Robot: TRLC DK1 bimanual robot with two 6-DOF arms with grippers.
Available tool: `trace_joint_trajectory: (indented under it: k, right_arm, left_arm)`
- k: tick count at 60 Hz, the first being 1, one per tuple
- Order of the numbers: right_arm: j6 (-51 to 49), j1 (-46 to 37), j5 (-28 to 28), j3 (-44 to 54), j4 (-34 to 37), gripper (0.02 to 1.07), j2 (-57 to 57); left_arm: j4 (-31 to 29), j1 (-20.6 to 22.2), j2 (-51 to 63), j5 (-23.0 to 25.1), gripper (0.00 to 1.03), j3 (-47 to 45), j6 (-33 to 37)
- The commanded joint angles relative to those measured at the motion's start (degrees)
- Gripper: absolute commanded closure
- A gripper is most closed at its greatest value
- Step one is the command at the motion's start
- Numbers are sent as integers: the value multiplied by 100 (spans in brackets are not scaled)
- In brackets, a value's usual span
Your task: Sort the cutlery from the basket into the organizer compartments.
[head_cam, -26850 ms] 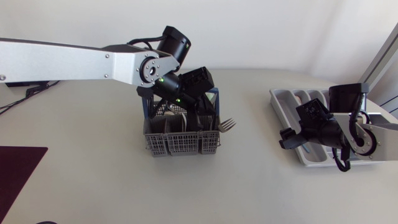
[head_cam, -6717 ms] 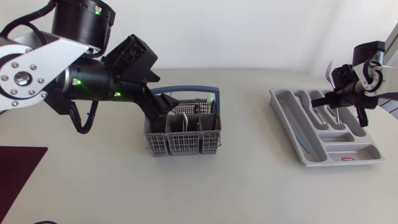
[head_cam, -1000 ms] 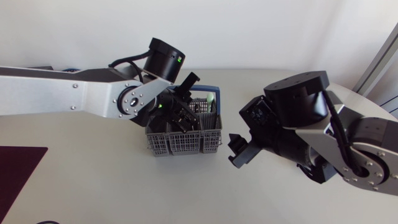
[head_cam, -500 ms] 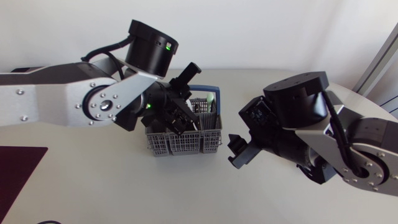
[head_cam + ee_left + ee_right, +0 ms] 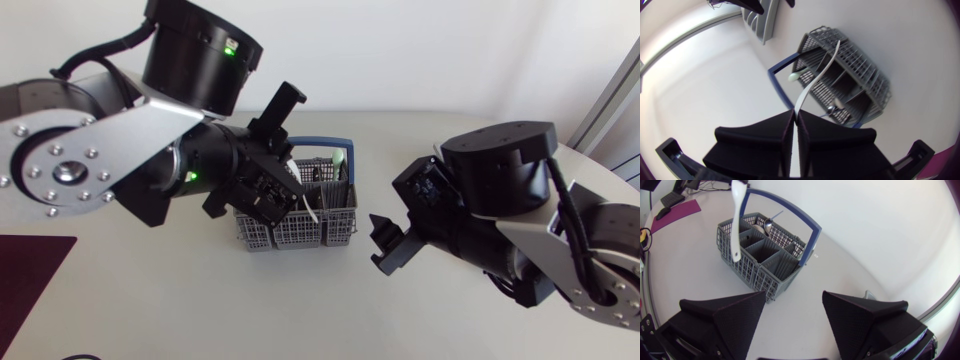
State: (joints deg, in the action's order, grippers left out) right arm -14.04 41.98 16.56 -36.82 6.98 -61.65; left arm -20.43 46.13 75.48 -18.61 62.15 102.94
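Observation:
The grey cutlery basket (image 5: 296, 232) with a blue handle (image 5: 322, 145) stands mid-table. My left gripper (image 5: 280, 190) hangs above its left half, shut on a slim white piece of cutlery (image 5: 816, 75). In the left wrist view the piece runs from between the fingers (image 5: 796, 112) out over the basket (image 5: 860, 65). Its lower end hangs over the basket's compartments (image 5: 736, 220). A pale green utensil (image 5: 340, 158) and a metal spoon (image 5: 768, 226) stay inside. My right gripper (image 5: 385, 243) is open and empty, just right of the basket (image 5: 760, 275). The grey organizer (image 5: 762, 20) lies farther off.
My right arm's bulky links (image 5: 500, 200) cover the right part of the table, organizer included, in the head view. A dark purple mat (image 5: 30, 270) lies at the table's left edge. Bare tabletop lies in front of the basket.
My left arm has risen from the basket, lifting the white piece up out of a compartment. The right arm has risen and moved towards the basket.

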Motion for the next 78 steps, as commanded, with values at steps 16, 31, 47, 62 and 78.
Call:
trace_joint_trajectory:
  k: [16, 31, 47, 62, 78]
  right_arm:
    - [-477, 171, 67, 544, -364, 25, 636]
    - [-775, 302, 76, 711, -408, 25, 1146]
    - [-1083, 672, 137, 957, -575, 25, 1542]
    - [-1452, 926, 287, 1326, -1173, 26, 1507]
    - [-1900, 909, 339, 1608, -1982, 26, 1067]
  left_arm:
    - [-2053, 353, 687, -64, 100, 1537, -3693]
    - [-2405, 555, 1118, -64, 100, 1783, -5275]
    - [-3310, 573, 1733, 341, 100, 2539, -6637]
    - [-3688, 467, 2181, 894, 100, 2996, -7182]
    - [-4180, 247, 2796, 1668, 100, 3866, -7824]
